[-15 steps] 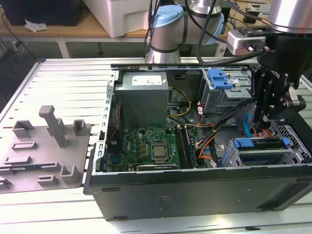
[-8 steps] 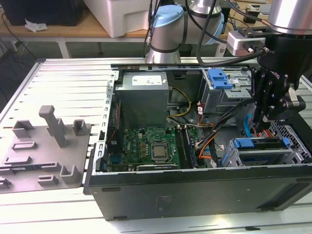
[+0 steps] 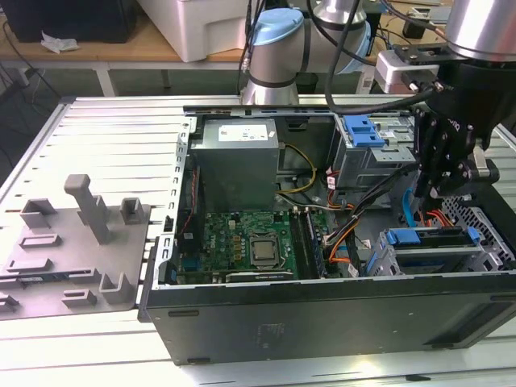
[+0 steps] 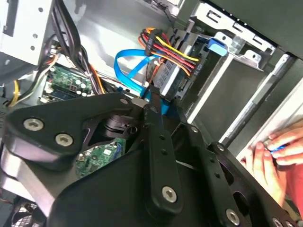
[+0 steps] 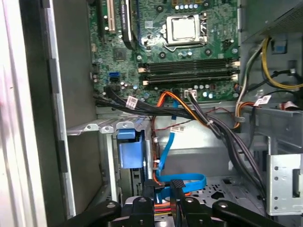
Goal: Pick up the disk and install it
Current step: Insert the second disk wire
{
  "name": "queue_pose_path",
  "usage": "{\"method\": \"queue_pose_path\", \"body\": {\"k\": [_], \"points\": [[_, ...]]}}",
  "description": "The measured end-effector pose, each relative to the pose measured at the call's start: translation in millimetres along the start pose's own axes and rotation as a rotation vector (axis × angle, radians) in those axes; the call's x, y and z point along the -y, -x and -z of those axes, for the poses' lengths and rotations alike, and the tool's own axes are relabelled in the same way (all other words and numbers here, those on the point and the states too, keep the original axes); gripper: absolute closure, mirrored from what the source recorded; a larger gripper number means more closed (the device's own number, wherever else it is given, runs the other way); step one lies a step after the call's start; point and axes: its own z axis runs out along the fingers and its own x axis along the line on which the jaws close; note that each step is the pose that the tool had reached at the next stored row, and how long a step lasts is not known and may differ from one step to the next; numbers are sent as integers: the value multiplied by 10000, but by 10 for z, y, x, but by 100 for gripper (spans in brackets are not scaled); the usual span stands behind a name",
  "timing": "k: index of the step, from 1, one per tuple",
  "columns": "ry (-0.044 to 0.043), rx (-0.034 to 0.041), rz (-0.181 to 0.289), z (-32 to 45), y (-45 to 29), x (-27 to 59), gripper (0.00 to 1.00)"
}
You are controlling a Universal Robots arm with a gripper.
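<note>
Disk [image 3: 434, 259]: I am logging it as a flat silver drive in a blue caddy rail. It is lying level in the grey drive cage [image 3: 382, 263] at the near corner of the open computer case [image 3: 322, 322], on the exterior view's right. In the second wrist view, power leads and a blue data cable [image 4: 130, 61] are running to its end.

Handling, by my judgement: it is looking rigid and fairly dense for its size. It is not slippery on the plastic rail, and it is likely sensitive to knocks. I am rating the blue rail's long edges as the place to take hold, keeping clear of the connector end and the label face.

Gripper [image 3: 429, 192]: it is hanging just above and behind the cage, apart from the disk. The fingers [image 4: 154, 101] are looking drawn together at the tips, right beside the blue data cable. I am not able to tell whether they are pinching that cable. They are not holding the disk.

Person's hand [image 4: 271, 158]: it is resting at the case edge in the second wrist view.

Motherboard [image 3: 250, 242]: it is lying further in, on the case floor.

Grey plastic fixture [image 3: 81, 242]: it is standing well apart, outside the case, on the exterior view's left.
</note>
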Motion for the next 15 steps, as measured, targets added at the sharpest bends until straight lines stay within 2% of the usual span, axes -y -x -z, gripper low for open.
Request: {"method": "queue_pose_path", "body": {"k": [2, 4, 9, 11, 15], "points": [[12, 173, -14, -1, -19, 1, 74], [24, 336, -27, -2, -40, 3, 84], [47, 666, -56, -6, -95, 6, 84], [58, 703, -64, -7, -119, 10, 84], [160, 694, -99, -14, -158, 62, 84]]}}
